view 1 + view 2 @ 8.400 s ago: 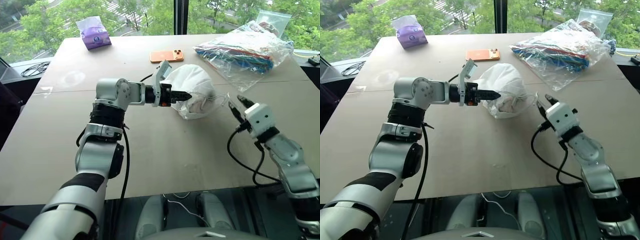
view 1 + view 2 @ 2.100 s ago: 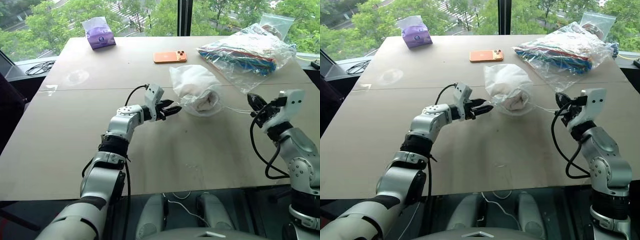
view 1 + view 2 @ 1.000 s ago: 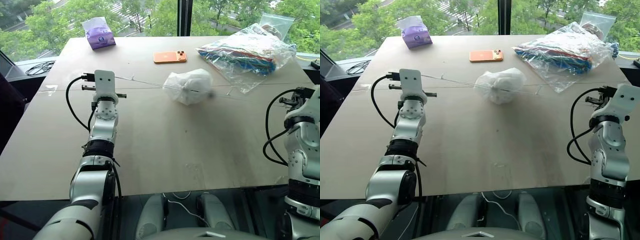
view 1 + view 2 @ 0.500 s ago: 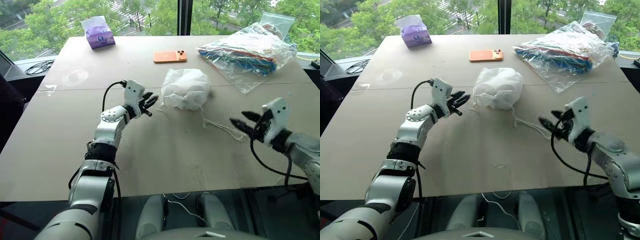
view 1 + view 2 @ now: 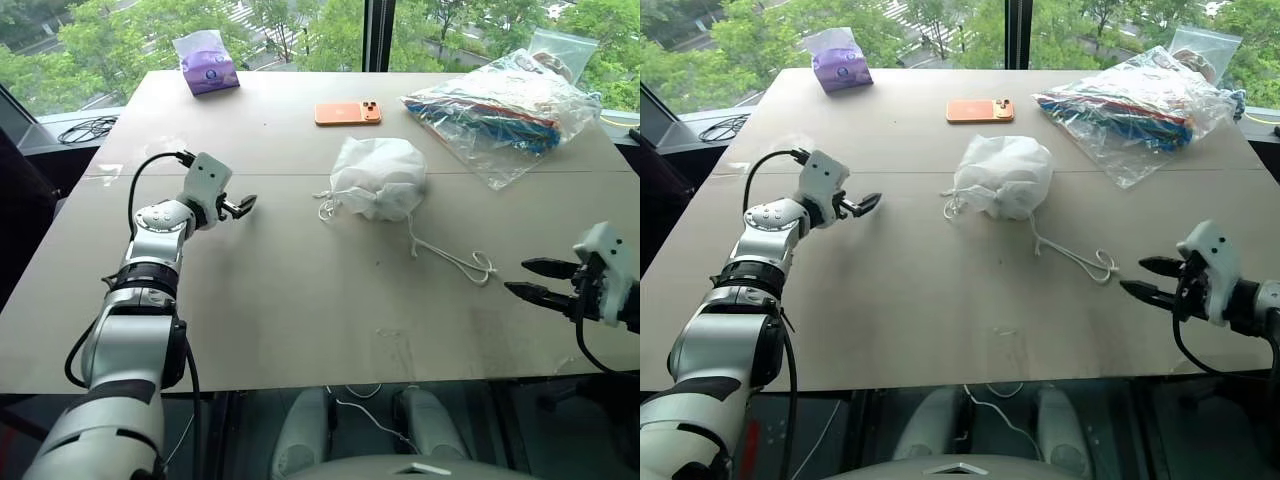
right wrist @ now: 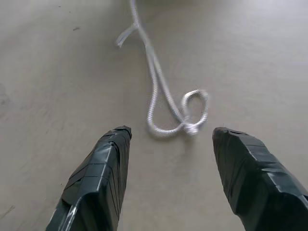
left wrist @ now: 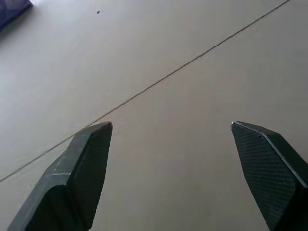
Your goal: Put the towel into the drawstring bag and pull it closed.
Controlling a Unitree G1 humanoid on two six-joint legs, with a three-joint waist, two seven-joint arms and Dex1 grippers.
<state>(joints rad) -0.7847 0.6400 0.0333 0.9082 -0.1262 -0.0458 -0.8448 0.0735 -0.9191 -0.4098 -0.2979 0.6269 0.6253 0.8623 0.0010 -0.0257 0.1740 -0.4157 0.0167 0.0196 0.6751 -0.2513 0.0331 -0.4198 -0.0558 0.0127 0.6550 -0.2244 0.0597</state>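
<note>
The drawstring bag [image 5: 378, 178] lies in the middle of the table, white and bunched, its mouth cinched toward me. The towel is hidden inside it. One white cord [image 5: 452, 256] trails off to the right and ends in a knotted loop [image 6: 190, 122]; a shorter cord loop [image 5: 325, 205] lies at the bag's left. My left gripper [image 5: 243, 207] hovers well left of the bag, open, with bare table between its fingers [image 7: 91, 159]. Low at the right, my right gripper [image 5: 518, 276] is open, just short of the cord's knotted end.
At the far edge of the table [image 5: 300, 320] sit a purple tissue pack [image 5: 206, 62], an orange phone [image 5: 347, 112] and a clear plastic bag of colourful items [image 5: 510, 100]. A black cable [image 5: 85, 128] lies off the table's left side.
Earlier both grippers held the cords taut. Both have since opened, dropping the cords slack on the table. The left drew away left, the right back and lower.
</note>
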